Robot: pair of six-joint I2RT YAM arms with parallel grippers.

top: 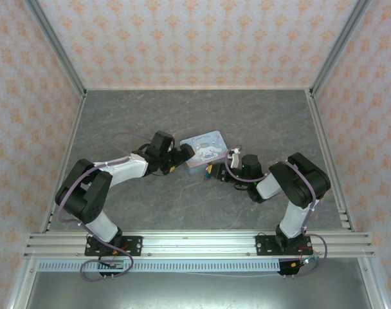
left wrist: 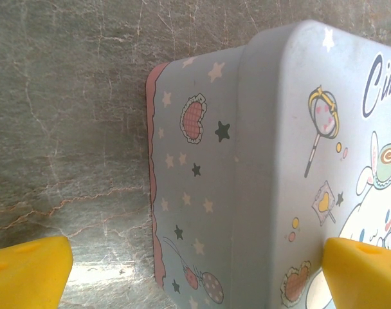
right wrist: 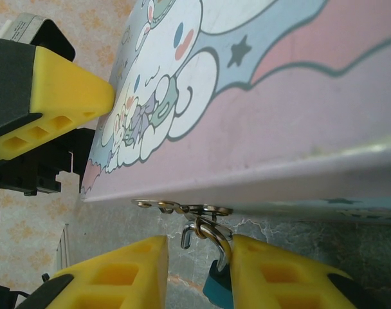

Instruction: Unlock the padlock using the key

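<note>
On the grey desk (top: 150,116), the pale blue tin (top: 205,147) lies between our two tools. The left tool (left wrist: 195,273) is released and spread wide, with one pad on each side of the tin's end. We judge it is placed there to brace the tin against sliding. The right tool (right wrist: 199,261) faces the tin's front edge, its jaws drawn close around the padlock (right wrist: 216,288). The padlock hangs between them against one pad, and we cannot tell whether it is pinched yet. Steadying it there should make the padlock easier to handle. Just beyond the right tool's tips, the shackle (right wrist: 207,233) threads the tin's hasp (right wrist: 182,207), but its free end hangs open, so we take it as unlocked.
</note>
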